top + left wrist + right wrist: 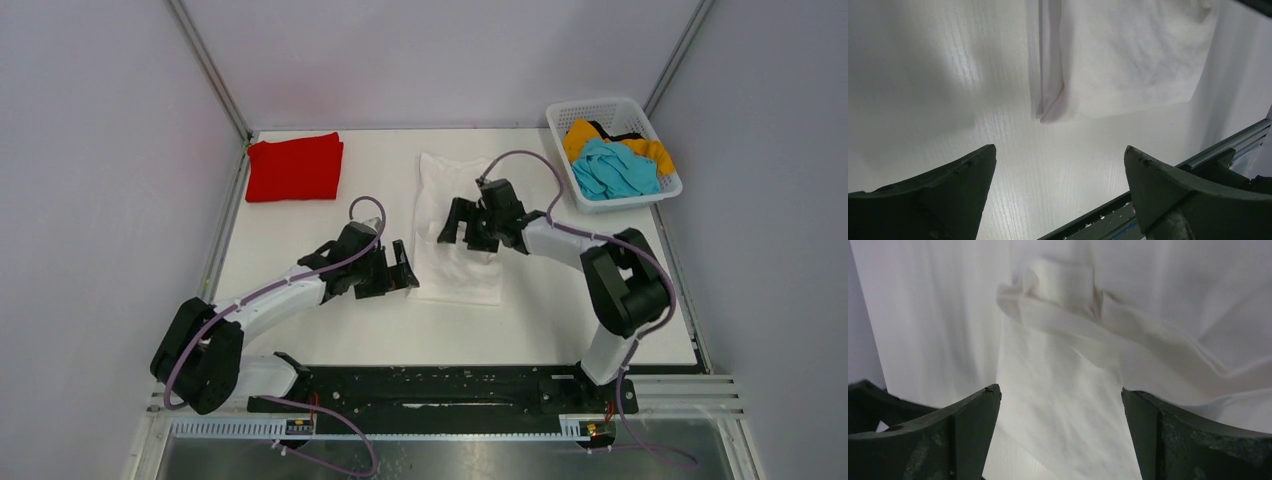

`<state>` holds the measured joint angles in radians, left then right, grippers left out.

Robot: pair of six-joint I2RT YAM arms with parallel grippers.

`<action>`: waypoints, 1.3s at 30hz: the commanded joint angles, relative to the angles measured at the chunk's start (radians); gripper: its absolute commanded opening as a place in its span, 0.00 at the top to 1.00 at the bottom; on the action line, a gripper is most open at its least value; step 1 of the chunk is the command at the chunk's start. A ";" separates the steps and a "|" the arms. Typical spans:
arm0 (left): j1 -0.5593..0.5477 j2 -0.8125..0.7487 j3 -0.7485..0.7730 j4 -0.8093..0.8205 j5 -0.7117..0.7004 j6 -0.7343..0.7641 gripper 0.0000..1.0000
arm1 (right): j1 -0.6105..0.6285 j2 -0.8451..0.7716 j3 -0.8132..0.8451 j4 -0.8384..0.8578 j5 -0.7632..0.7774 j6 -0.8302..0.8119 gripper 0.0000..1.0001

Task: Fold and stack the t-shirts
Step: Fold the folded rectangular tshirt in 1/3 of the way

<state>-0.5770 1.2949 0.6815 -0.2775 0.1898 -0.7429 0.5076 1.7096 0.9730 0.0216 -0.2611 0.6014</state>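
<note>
A white t-shirt (452, 222), folded into a long strip, lies in the middle of the table. It shows in the left wrist view (1128, 55) and the right wrist view (1088, 340), where it is creased and folded over. A folded red t-shirt (295, 167) lies at the back left. My left gripper (402, 268) is open and empty just left of the white shirt's near corner. My right gripper (458, 222) is open and empty above the white shirt's middle. Teal (612, 170) and orange-yellow (585, 135) shirts lie in the basket.
A white lattice basket (613, 108) stands at the back right corner. The table's near edge with a metal rail (1218, 150) shows in the left wrist view. Grey walls close the table on three sides.
</note>
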 commanded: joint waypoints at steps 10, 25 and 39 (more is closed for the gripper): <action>0.000 -0.024 -0.021 0.025 -0.053 -0.032 0.01 | -0.077 0.264 0.357 -0.089 0.145 0.023 0.01; -0.048 0.184 -0.008 0.151 -0.004 -0.058 0.52 | -0.145 -0.321 -0.076 -0.149 0.356 -0.007 0.00; -0.049 0.365 0.012 0.215 0.027 -0.069 1.00 | -0.139 -0.657 -0.519 -0.184 0.087 0.092 0.06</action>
<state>-0.6224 1.6184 0.7193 -0.0246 0.2501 -0.8322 0.3599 1.0977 0.4835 -0.1467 -0.0864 0.6716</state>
